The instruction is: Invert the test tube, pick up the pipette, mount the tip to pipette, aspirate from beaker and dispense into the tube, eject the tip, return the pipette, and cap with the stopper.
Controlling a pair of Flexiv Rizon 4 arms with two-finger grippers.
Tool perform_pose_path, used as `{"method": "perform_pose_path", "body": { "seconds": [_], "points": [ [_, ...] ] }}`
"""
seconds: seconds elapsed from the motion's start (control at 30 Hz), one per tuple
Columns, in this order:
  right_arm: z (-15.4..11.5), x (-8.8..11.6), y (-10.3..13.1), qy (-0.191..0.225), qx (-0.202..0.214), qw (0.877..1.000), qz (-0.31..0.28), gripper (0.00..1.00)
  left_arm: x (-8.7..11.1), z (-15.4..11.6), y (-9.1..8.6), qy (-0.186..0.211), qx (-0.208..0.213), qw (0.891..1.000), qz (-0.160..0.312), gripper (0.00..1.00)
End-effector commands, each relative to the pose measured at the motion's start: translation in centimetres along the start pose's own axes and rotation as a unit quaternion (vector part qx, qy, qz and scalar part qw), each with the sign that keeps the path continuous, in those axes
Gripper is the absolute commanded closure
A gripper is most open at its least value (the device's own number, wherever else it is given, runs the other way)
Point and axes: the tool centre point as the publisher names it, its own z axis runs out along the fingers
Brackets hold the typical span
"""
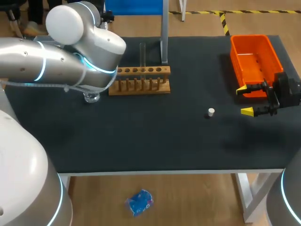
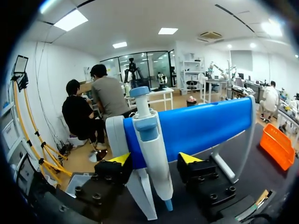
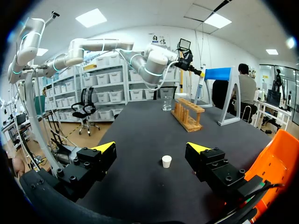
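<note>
**Left pincer astride the hanging pipette, right pincer wide above the stopper**

In your left wrist view, the left pincer (image 2: 155,158) has its two yellow-tipped fingers (image 2: 122,159) spread apart. The pipette (image 2: 148,144) hangs upright between them on the blue stand (image 2: 205,125). A gap shows between the pipette's body and the finger on the orange bin's side, so the pincer is not gripping it. The orange bin (image 2: 275,145) lies well off to one side, on the dark tabletop (image 2: 243,158).

In the head view, your left arm (image 1: 61,61) comes in from the left and reaches to the stand at the far edge of the tabletop. Under this arm you can make out part of the glass beaker (image 1: 91,97), just beside the wooden rack (image 1: 140,81). A clear test tube (image 1: 142,52) stands upright in the rack.

The right pincer (image 1: 245,100) hovers just beside the orange bin, its fingers also held wide and holding nothing. In your right wrist view, the white stopper (image 3: 166,161) sits on the tabletop just ahead of this pincer, roughly level with the gap between its fingers and touching neither. The rack and the beaker stand farther ahead of it, well apart from the stopper.
</note>
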Motion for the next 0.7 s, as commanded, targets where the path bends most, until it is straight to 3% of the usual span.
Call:
{"method": "perform_pose_path", "body": {
  "seconds": [0.03,0.27,0.5,0.57,0.7],
  "points": [
    [0.0,0.1,0.0,-0.001,0.001,1.000,0.000,0.00,-0.3,-1.2,-0.1,0.002,0.007,1.000,0.004,0.00],
    [0.0,0.1,0.0,-0.001,0.001,1.000,0.000,0.00,-0.3,-5.7,0.0,0.022,0.051,0.998,0.008,0.00],
    [0.0,0.1,0.0,-0.001,0.001,1.000,0.000,0.00,-1.0,-10.1,-0.6,0.073,0.077,0.994,0.002,0.00],
    [0.0,0.1,0.0,-0.001,0.001,1.000,0.000,0.00,-1.1,-11.5,-1.2,0.112,0.096,0.989,-0.006,0.00],
    [0.0,0.1,0.0,-0.001,0.001,1.000,0.000,0.00,-1.5,-14.4,-1.8,0.183,0.095,0.978,0.014,0.00]
  ]
}}
